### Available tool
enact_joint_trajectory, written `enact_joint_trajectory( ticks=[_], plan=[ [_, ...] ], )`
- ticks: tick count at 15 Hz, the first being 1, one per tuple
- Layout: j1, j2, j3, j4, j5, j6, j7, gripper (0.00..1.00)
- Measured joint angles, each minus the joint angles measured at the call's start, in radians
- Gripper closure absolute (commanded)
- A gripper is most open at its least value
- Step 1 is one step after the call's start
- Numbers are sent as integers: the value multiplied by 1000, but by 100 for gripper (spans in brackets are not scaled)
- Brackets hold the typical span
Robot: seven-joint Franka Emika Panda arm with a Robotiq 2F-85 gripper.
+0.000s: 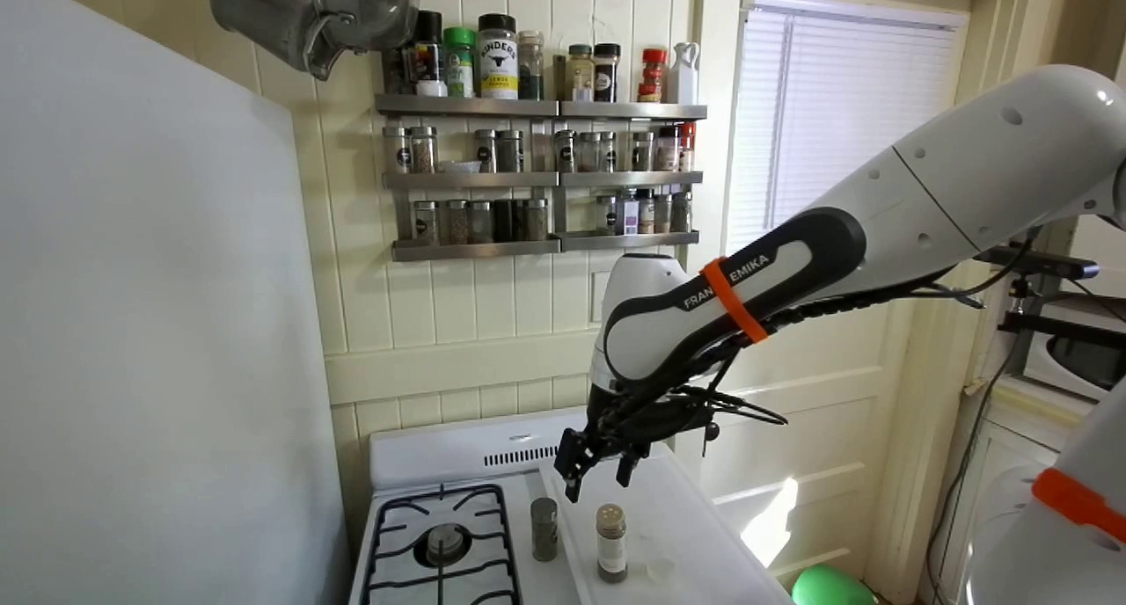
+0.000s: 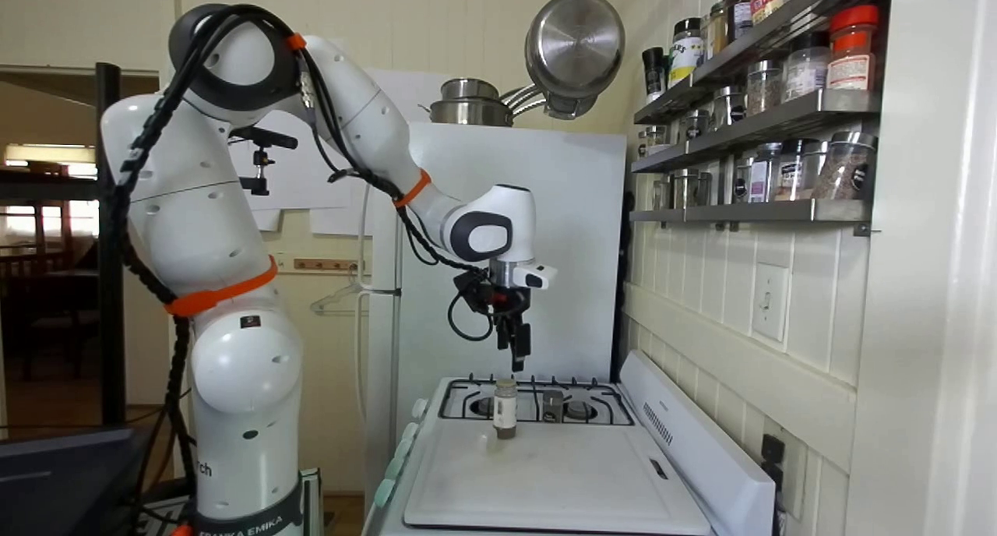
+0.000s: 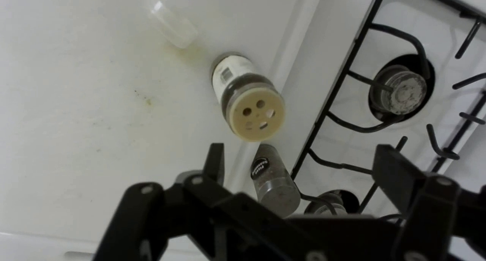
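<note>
On the white cover [image 2: 545,489] over one part of the stove [image 1: 422,460], near its edge, stands the shaker [image 1: 611,543], upright, with a white label and a pale, holed top. Just past that edge, on the strip beside the grate [image 3: 322,116], the dark jar [image 3: 275,181] stands upright too, its round label seeming to read "Pizza Seasoning". Near and above both hangs my gripper [image 1: 598,486], jaws spread wide, with nothing between them and neither container touched; which one I am lined up with, I cannot tell. Judging by how things lie, a reach is all there is: both stand unheld, with no grip or lift yet made. A small see-through piece [image 3: 176,27], perhaps a cap, lies on the cover near the shaker but apart from it, by a yellowish smear [image 3: 191,52]. Beyond the grate's side bar a burner [image 3: 406,92] shows. Farther out, the white fridge [image 2: 576,232] stands next to the stove, a pan [image 2: 575,49] hangs high in both exterior views, and shelves [image 1: 475,180] of spice jars [image 1: 499,64] line the wall [image 1: 493,354].
</note>
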Motion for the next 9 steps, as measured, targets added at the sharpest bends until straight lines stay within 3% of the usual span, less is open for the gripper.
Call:
enact_joint_trajectory(
  ticks=[9],
  plan=[
    [-2,39,-6,0,-9,-108,-6,0]
  ],
)
